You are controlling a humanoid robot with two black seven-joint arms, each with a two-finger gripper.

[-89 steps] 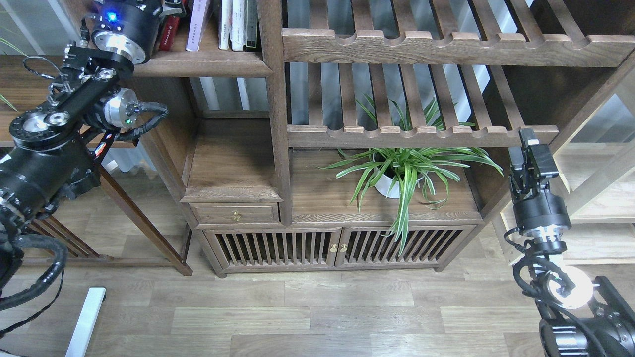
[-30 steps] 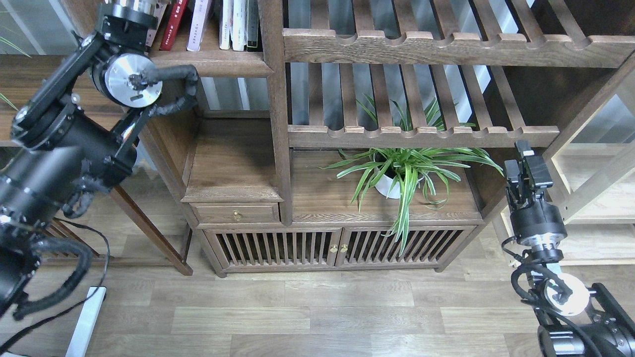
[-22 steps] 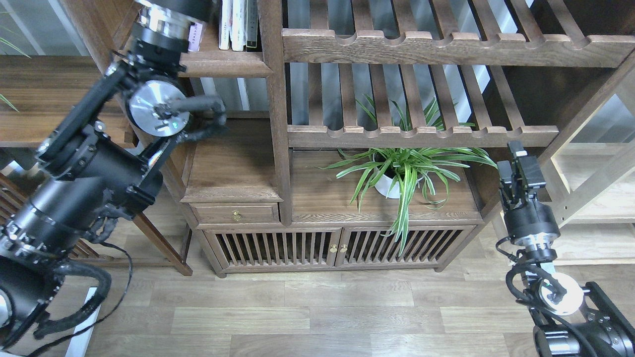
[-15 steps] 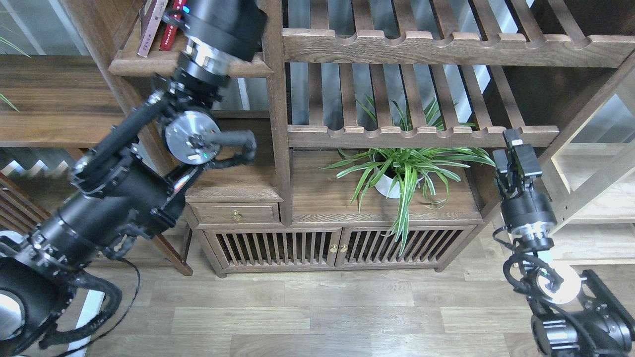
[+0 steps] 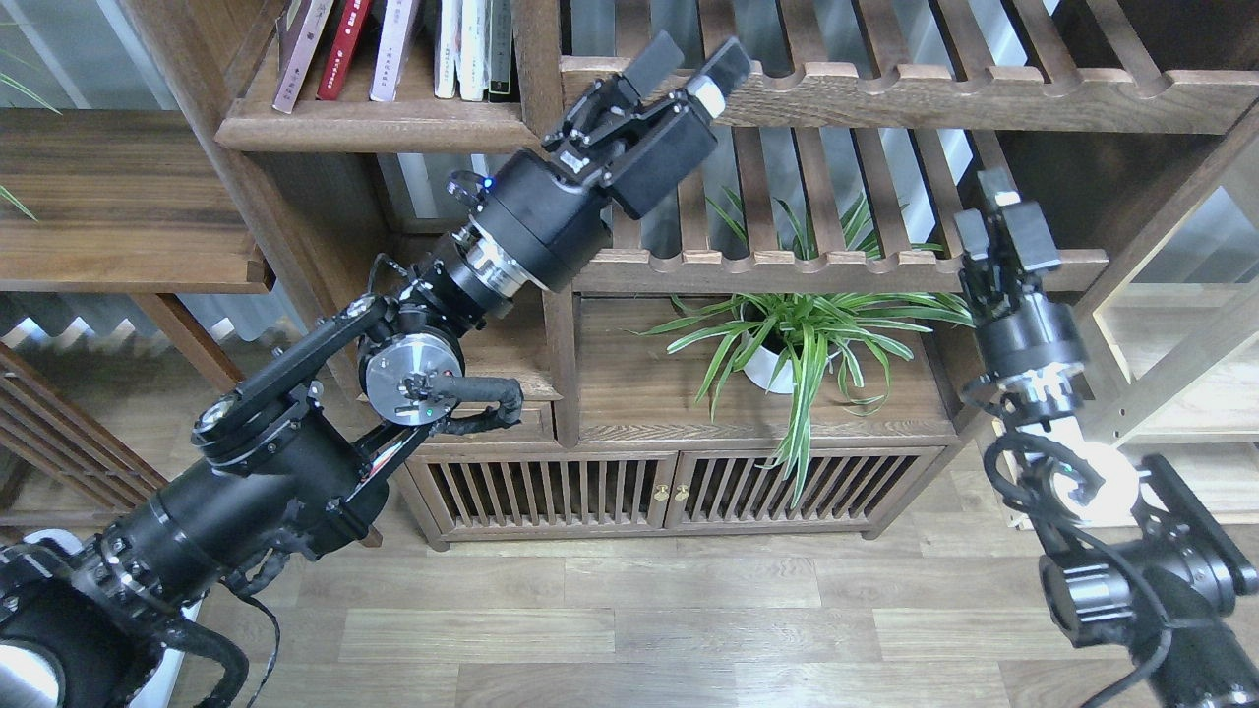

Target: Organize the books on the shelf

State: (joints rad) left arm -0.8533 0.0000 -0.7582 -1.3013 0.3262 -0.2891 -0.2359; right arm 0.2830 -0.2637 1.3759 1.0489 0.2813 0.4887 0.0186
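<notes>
Three paperbacks stand leaning on the dark-brown shelf point(image 5: 374, 126) at the upper left: the maroon book point(image 5: 295, 47), the red book point(image 5: 337, 44) and the pale lavender book point(image 5: 395, 47). My left gripper point(image 5: 691, 61) is open and empty. It is to the right of the shelf's post, in front of the upper slatted rack and apart from the books. My right gripper point(image 5: 1001, 218) points up at the right end of the lower slatted rack. It holds nothing that I can see, and its fingers are apart.
Slim white books point(image 5: 458, 44) and a black-spined one point(image 5: 501, 44) stand at the shelf's right end. Two slatted racks point(image 5: 885, 93) fill the right bay. A potted spider plant point(image 5: 797, 339) sits on the cabinet top point(image 5: 639, 393). A side table point(image 5: 118, 226) stands at the left.
My left arm has swung right from the book shelf to the slatted rack, uncovering the books. My right gripper has risen to the lower rack's rail.
</notes>
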